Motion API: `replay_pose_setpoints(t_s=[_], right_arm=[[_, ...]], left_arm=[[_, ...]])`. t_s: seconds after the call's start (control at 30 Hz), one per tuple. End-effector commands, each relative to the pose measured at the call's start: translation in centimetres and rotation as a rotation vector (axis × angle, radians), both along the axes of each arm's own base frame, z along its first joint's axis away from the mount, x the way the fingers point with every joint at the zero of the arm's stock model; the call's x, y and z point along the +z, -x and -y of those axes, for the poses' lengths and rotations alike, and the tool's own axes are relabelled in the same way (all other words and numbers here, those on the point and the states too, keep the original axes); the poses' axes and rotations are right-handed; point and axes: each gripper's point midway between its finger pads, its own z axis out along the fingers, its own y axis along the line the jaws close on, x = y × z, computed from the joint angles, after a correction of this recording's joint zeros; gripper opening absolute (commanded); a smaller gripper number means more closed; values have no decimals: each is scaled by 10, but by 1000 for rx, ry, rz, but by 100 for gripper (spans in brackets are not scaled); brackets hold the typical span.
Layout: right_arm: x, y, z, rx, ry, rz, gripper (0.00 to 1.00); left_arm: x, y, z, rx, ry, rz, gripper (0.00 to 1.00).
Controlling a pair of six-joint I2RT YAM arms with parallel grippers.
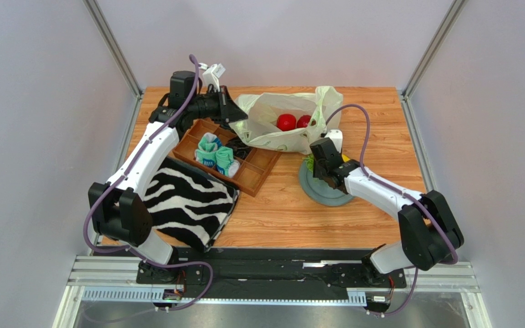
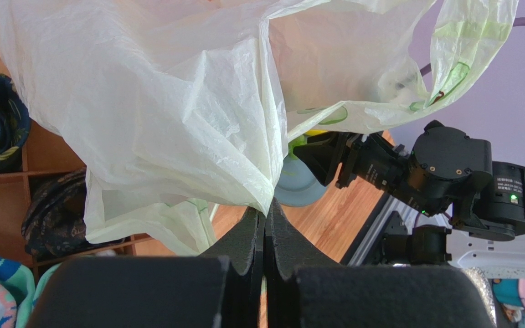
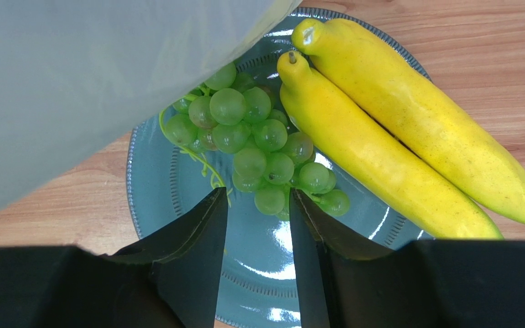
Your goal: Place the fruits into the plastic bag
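The pale cream plastic bag lies at the back of the table with two red round fruits inside. My left gripper is shut on the bag's edge and holds it up. My right gripper is open, just above the blue-grey plate, its fingertips beside the near end of the green grape bunch. Two yellow bananas lie on the plate to the right of the grapes. The bag's wall hangs over the plate's left side.
A wooden divided tray with teal-and-white rolled socks and dark socks sits left of the plate. A zebra-striped cloth lies at the front left. Grey walls enclose the table.
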Motion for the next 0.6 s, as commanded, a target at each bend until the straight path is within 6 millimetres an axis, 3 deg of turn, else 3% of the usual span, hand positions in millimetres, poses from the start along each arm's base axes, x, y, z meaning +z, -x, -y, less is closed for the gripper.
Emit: replay_pose_setpoints(t_s=[0.0,0.37,0.57], right_arm=[[18,-25,-4,-33,-11,92,42],[12,-43,-8,-27,41,88,37],[3,-38,-3,-40,70,54,34]], left_arm=[[13,0,0,-6,24,40,0],[9,-1,0,-6,20,32,0],[9,-2,0,-6,20,31,0]])
